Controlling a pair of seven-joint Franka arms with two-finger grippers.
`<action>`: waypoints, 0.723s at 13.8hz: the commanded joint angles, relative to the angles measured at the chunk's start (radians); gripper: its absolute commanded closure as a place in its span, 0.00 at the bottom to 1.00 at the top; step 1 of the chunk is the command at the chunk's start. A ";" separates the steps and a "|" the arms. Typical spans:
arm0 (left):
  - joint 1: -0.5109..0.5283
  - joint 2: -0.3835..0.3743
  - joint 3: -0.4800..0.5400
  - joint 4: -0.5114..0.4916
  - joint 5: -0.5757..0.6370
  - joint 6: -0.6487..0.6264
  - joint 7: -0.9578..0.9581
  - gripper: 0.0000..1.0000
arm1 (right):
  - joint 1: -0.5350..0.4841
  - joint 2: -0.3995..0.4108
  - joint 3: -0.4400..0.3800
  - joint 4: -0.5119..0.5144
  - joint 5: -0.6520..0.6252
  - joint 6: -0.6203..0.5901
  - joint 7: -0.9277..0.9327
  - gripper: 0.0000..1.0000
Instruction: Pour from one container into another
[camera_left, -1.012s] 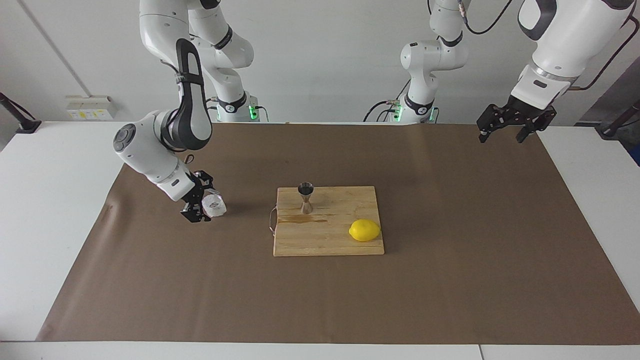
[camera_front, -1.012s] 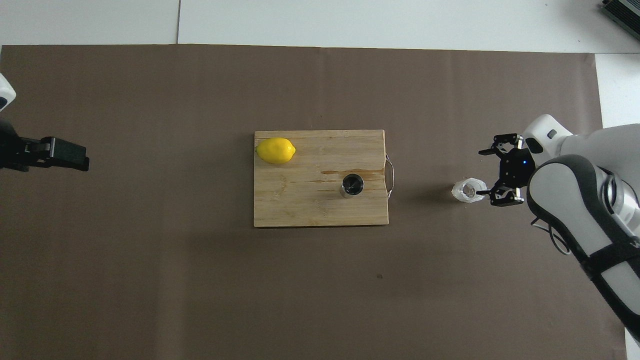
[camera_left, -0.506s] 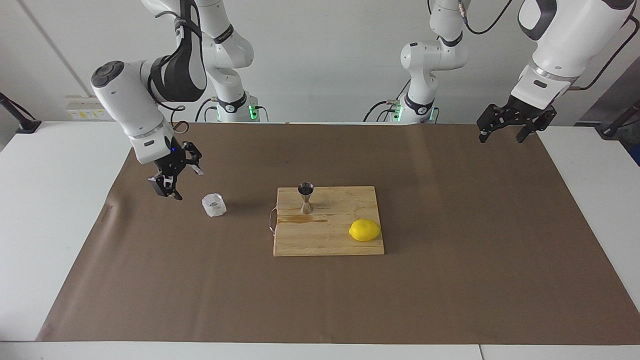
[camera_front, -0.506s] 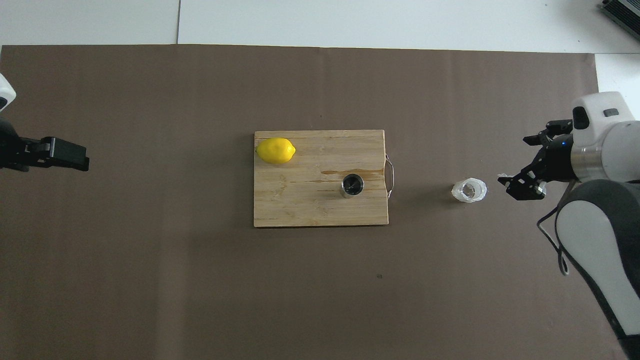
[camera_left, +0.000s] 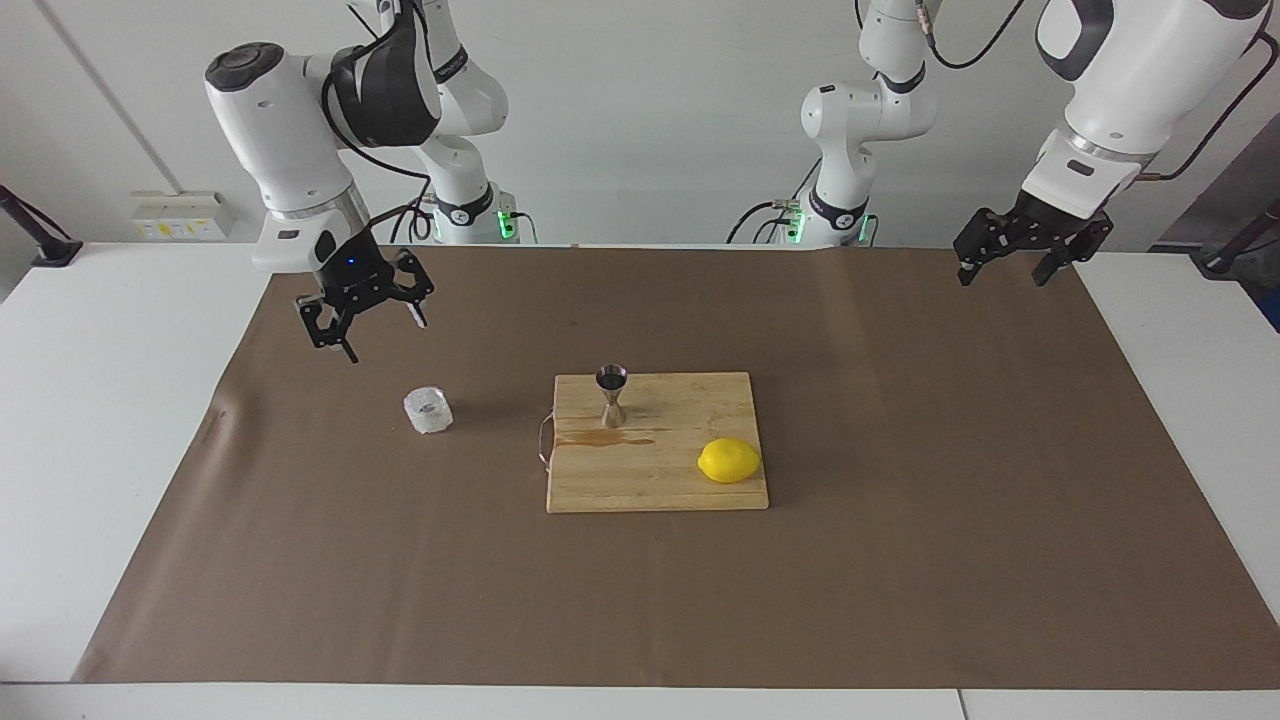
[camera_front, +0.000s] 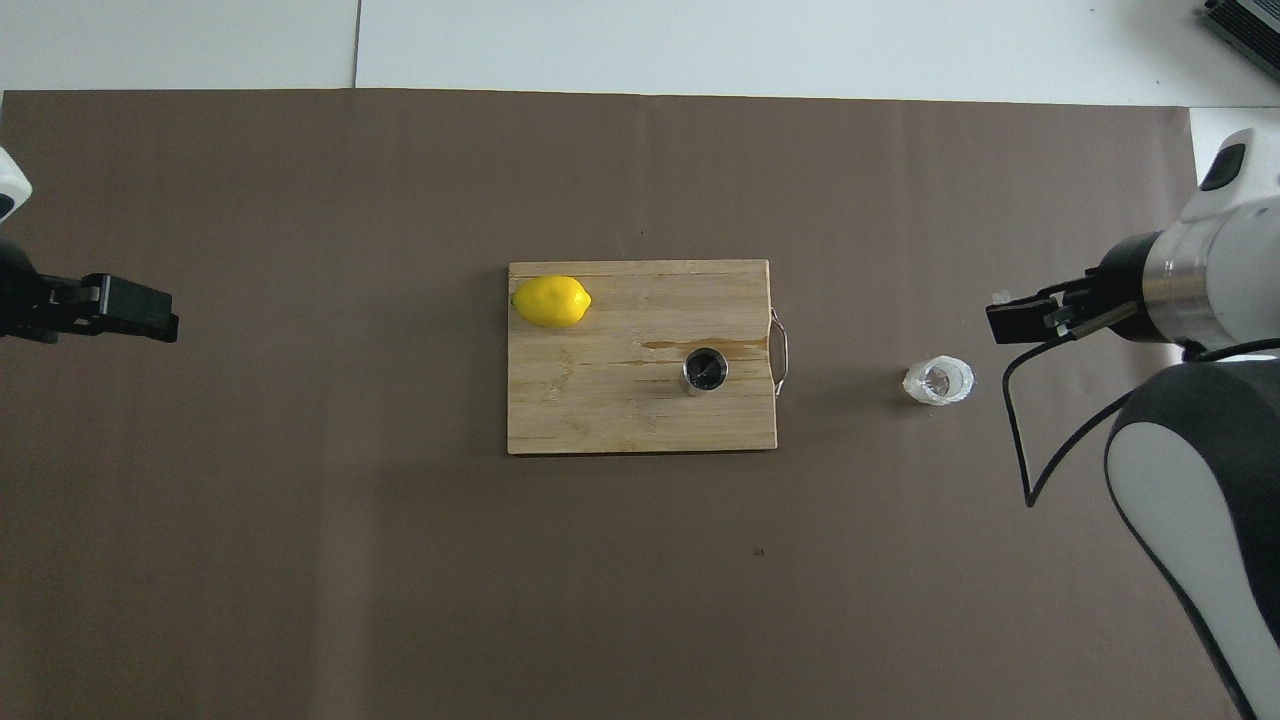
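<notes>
Facing view: the right gripper (camera_left: 365, 312) hangs in the air over the brown paper near the right arm's end of the tabletop (camera_left: 120, 420), fingers apart, holding nothing. The glass cup (camera_left: 428, 410) stands upright on the paper, clear of it. The jigger (camera_left: 611, 394) stands upright on the cutting board (camera_left: 660, 475) mid-tabletop, beside a wet streak; a lemon (camera_left: 729, 460) lies toward the board's corner farthest from the robots. The left gripper (camera_left: 1010, 258) waits over the robots' edge at the left arm's end, fingers apart.

Overhead view: the open mouths show — cup (camera_front: 938, 380) and jigger (camera_front: 705, 371). The right gripper (camera_front: 1025, 322) appears edge-on, the left gripper (camera_front: 130, 310) likewise — neither's gap can be read.
</notes>
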 joint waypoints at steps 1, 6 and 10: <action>0.007 -0.024 -0.002 -0.025 -0.008 -0.005 0.006 0.00 | 0.000 0.082 0.001 0.192 -0.028 -0.142 0.168 0.00; 0.007 -0.024 -0.002 -0.025 -0.008 -0.004 0.006 0.00 | -0.015 0.084 -0.005 0.285 -0.025 -0.337 0.188 0.00; 0.007 -0.024 -0.002 -0.025 -0.008 -0.004 0.006 0.00 | -0.017 -0.008 -0.012 0.188 -0.020 -0.417 0.251 0.00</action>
